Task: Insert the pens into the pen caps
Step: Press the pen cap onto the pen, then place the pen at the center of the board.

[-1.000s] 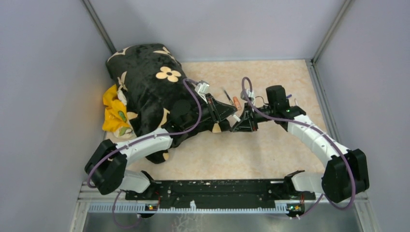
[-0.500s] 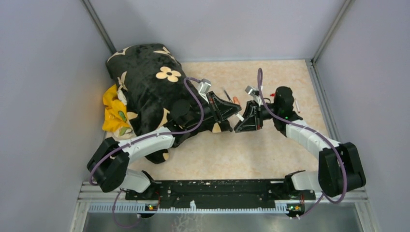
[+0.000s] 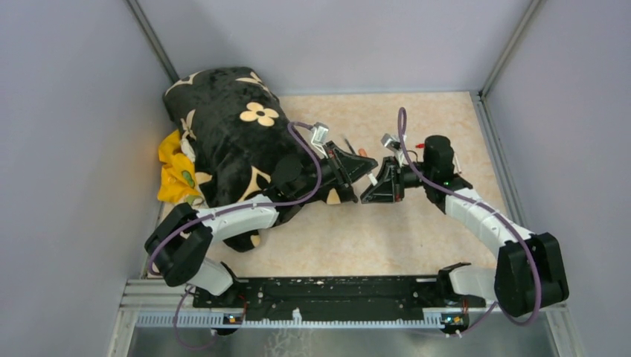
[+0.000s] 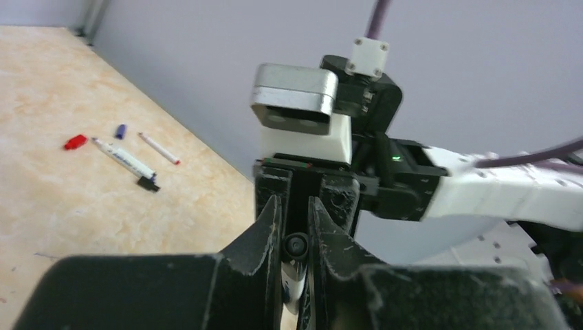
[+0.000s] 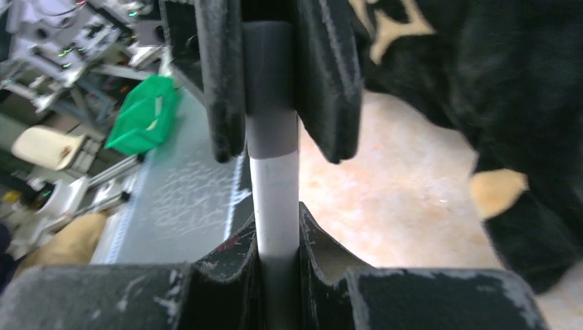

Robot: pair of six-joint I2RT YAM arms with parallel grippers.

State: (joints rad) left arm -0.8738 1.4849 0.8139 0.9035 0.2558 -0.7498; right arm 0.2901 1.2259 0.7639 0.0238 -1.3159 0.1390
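White marker [image 5: 275, 199] crosswise, grey cap [image 5: 270, 75] leftward

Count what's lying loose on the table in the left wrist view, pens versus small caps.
Pens: 2, a white marker with a black end and a thinner pen.
Loose caps: 2, a red cap and a blue-purple cap.
Total: 4.

White-linked left arm [image 3: 231, 217] has swung right, approx. at elbow, carrying black left gripper [image 3: 366, 169] nearer black right gripper [image 3: 366, 195]; small gap btwn them remains. White right arm [image 3: 476, 212] re-posed at wrist; its purple cable [image 3: 402, 126] now arches up.
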